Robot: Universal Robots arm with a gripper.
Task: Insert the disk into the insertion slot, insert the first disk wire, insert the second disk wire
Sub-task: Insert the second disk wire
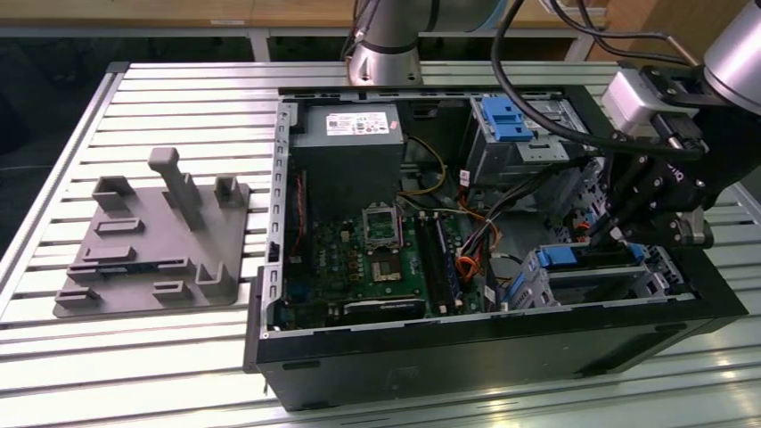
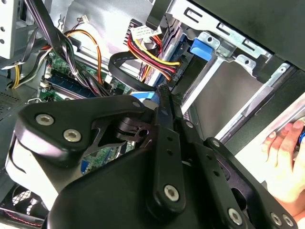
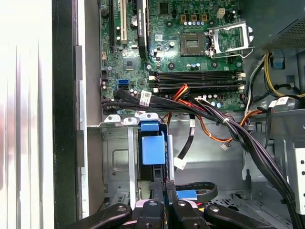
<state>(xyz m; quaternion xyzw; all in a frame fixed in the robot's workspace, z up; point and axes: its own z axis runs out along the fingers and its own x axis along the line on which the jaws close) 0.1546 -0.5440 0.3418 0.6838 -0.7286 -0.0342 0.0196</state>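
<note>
The black linkage gripper (image 1: 621,234) is seen lowered inside the open black computer case (image 1: 476,343), just above the low bay of silver sheet metal, the insertion slot (image 1: 594,281), at the case's corner nearest the exterior view's right. In both wrist views the two black fingers (image 3: 162,191) are pressed together with almost no gap, and a small blue plug on a thin dark cable, the second disk wire (image 3: 187,194), lies right at their tips; whether it is actually pinched cannot be told. The grey disk in its bright blue plastic carrier (image 1: 585,259) is seated in the slot, directly below the gripper. A bundle of orange and red wires (image 2: 147,55) runs above the slot. A person's hand (image 2: 285,157) rests outside the case, beside the slot.
</note>
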